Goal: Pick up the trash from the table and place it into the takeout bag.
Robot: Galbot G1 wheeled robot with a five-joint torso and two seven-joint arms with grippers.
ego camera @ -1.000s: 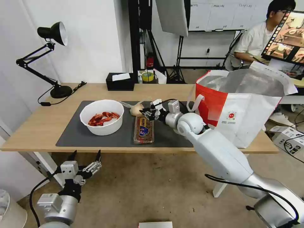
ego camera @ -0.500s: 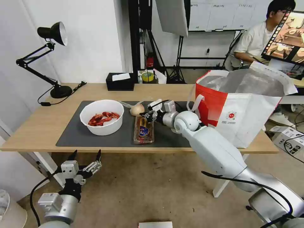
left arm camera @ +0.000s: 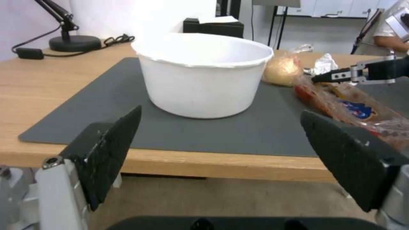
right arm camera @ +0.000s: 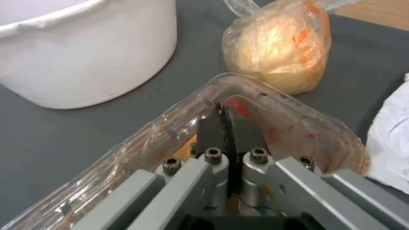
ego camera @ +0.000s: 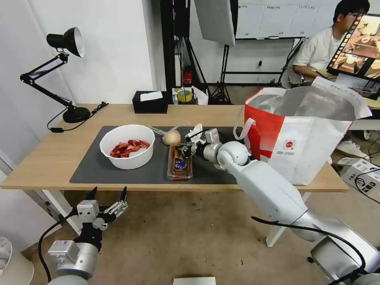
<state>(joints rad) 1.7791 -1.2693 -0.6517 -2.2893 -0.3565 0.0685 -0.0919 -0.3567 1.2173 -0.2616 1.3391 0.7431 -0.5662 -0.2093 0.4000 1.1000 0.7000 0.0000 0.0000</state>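
On the table (ego camera: 47, 158), a dark mat (ego camera: 91, 170) carries the trash. A white bowl (ego camera: 126, 146) of red shells stands at its left. The clear bag with a beige lump (ego camera: 171, 137) and a crumpled tissue (ego camera: 196, 130) lie behind the clear food tray (ego camera: 180, 162). My right gripper (ego camera: 186, 145) is at the tray's far end. In the right wrist view its fingers (right arm camera: 211, 127) are pressed together on the tray's corner (right arm camera: 298, 127), near the lump (right arm camera: 277, 54). The takeout bag (ego camera: 304, 138) stands open at the right. My left gripper (ego camera: 107, 198) is held open in front of the table's front edge.
A black desk lamp (ego camera: 65, 39) stands at the table's far left with its cord on the wood. A black tissue box (ego camera: 150, 102) sits at the back edge. The takeout bag's loop handle (ego camera: 243, 128) hangs beside my right forearm.
My right gripper has dropped from just above the tray's far end onto it and closed its fingers. The tissue now shows behind it. The left arm has not moved.
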